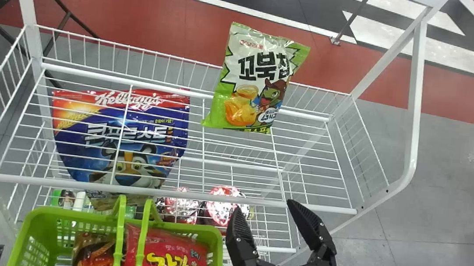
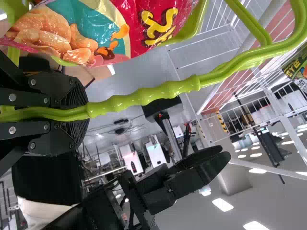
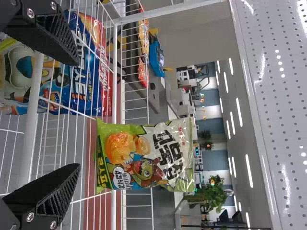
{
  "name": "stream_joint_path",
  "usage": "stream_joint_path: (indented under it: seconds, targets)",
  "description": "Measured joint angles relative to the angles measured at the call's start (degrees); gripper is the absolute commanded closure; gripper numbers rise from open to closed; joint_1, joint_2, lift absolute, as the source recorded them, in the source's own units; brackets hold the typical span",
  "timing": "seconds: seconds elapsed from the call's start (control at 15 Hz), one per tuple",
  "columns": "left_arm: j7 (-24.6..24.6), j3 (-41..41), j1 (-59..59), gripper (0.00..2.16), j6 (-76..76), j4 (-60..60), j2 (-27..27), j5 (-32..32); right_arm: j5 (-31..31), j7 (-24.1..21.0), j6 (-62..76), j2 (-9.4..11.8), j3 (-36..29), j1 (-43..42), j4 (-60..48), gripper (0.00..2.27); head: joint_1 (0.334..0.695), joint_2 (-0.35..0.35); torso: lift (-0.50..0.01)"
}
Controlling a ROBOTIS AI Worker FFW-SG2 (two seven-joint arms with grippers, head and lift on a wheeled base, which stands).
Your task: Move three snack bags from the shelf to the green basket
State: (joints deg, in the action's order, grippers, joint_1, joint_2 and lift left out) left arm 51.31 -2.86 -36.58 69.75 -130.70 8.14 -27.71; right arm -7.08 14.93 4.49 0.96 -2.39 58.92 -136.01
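We had the right gripper (image 1: 265,208) spread open, short of the green-and-white snack bag (image 1: 257,82) standing at the wire shelf's (image 1: 256,202) back; an off-centre grasp could've tipped it over the low back rail (image 1: 136,84). Bag looked puffed, glossy, cartoon-printed. Our left gripper (image 2: 86,111) was clamped round the green basket's (image 1: 26,234) handle (image 2: 144,97), red bag (image 1: 173,256) and darker bag (image 1: 93,261) inside.

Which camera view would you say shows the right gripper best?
The head view: it takes in the right gripper with its two spread fingers and the body behind. The right wrist view cuts the fingers off at its edge; the left wrist view has them farther off, side-on, overlapping.
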Motion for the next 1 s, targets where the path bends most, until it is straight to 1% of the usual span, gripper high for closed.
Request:
stream_joint_path:
  seconds: [1.0]
  targets:
    - [0.02,0.75,-0.33,2.14,0.00,-0.52,0.29,-0.68,1.58,-1.65,1.37,0.44,0.37,0.32,-0.09,0.05,0.695,-0.350,-0.048]
